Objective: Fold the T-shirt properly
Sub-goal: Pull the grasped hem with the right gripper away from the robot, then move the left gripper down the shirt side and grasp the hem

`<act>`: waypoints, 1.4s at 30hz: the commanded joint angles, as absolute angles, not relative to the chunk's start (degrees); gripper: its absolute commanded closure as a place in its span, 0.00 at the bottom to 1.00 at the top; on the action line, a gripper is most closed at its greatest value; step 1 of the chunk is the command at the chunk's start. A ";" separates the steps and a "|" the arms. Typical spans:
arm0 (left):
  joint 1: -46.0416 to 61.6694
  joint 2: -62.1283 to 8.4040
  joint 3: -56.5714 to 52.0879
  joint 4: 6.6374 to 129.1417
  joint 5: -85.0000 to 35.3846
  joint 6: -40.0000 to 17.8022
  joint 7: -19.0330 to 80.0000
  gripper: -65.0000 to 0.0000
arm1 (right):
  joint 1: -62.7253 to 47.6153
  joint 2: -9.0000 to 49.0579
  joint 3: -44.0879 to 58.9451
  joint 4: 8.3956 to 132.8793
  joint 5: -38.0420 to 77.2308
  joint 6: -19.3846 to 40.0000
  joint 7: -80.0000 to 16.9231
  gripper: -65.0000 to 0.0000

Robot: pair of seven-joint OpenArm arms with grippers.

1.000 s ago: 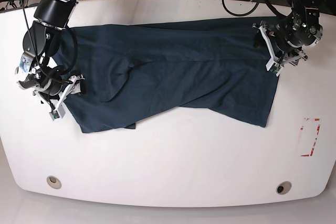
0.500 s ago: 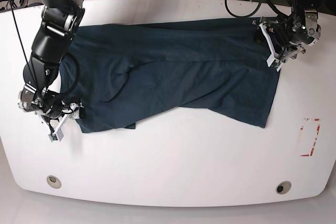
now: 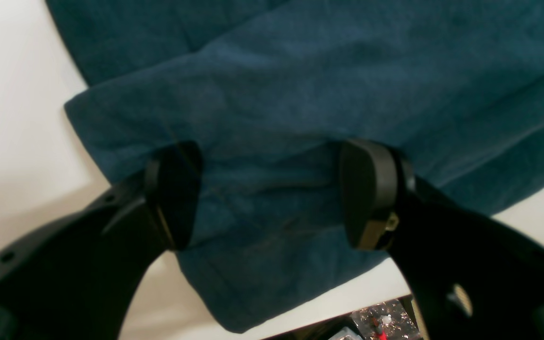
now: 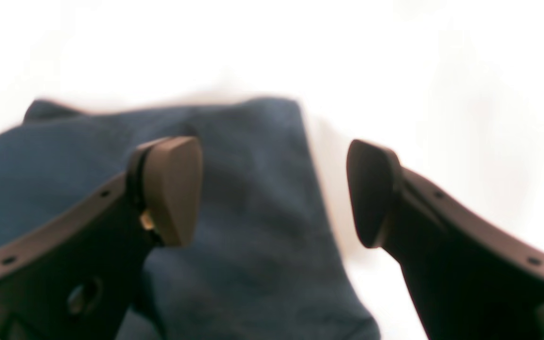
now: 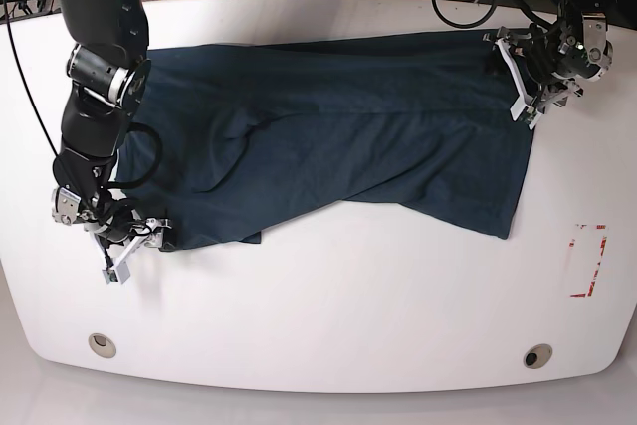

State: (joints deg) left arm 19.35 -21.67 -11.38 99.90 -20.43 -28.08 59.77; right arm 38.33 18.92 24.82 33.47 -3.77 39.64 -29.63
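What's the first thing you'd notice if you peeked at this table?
A big dark blue T-shirt lies spread and wrinkly across the white table. Two black robot arms reach to its ends: the right pincer sits at the shirt's near corner, and the left pincer at the far corner on the other side. Both pincers are open.

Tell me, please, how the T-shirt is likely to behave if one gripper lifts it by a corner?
The T-shirt lies in soft wrinkles and overlapping folds, so it would probably drape limply, not hold its shape. The thin cloth looks light, so the rest would likely drag across the table. Its matte weave probably grips the pads well.
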 commanded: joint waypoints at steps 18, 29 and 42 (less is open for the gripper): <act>20.79 -24.22 -13.85 101.67 -19.47 -35.38 65.63 0.34 | 40.13 19.21 25.10 33.80 -2.86 40.00 -27.38 0.30; 21.76 -24.31 -15.16 111.43 -19.47 -38.55 69.32 0.34 | 38.64 16.92 25.27 33.80 -2.77 40.00 -27.38 0.30; 18.51 -24.13 -24.40 111.60 -19.38 -38.29 69.32 0.34 | 38.55 14.11 25.27 33.80 -3.03 40.00 -27.03 0.57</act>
State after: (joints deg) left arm 20.36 -23.20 -22.90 110.48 -19.31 -38.44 69.73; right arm 36.62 13.98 25.30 32.93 -3.51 39.66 -28.10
